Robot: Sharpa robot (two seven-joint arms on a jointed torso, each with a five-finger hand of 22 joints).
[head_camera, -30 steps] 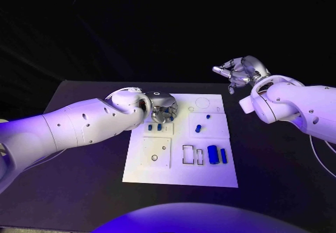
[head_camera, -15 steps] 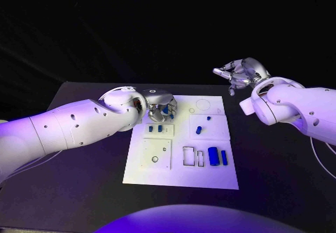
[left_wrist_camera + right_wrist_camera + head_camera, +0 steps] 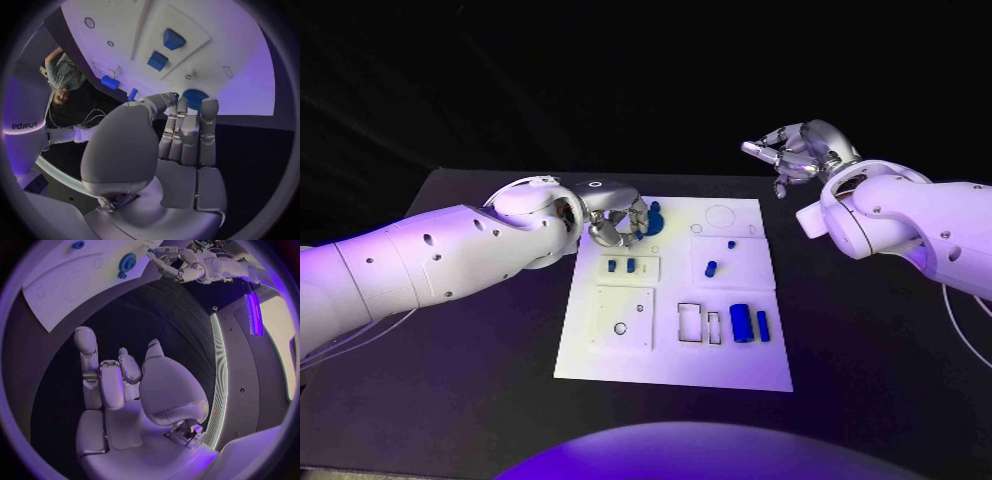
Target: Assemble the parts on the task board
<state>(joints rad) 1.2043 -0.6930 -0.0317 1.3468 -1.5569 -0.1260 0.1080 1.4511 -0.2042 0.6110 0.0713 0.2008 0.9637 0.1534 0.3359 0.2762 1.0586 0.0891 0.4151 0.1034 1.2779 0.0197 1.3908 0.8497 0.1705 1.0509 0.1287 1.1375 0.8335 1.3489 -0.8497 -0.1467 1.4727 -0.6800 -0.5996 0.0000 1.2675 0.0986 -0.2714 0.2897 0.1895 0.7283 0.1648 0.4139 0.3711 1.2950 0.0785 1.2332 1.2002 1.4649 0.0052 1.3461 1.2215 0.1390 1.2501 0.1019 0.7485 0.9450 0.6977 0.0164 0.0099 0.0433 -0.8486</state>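
The white plate task board point(image 3: 678, 350) sits mid-table. The left hand point(image 3: 620, 222) hangs over its far edge, fingertips pinching a round blue part point(image 3: 653, 221). The right hand point(image 3: 798, 150) is well clear, fingers loosely curled, empty.

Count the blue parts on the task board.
7 visible: one round part by the left hand's fingers, two upper left, two small ones upper right, two lower right. The hand may hide more.
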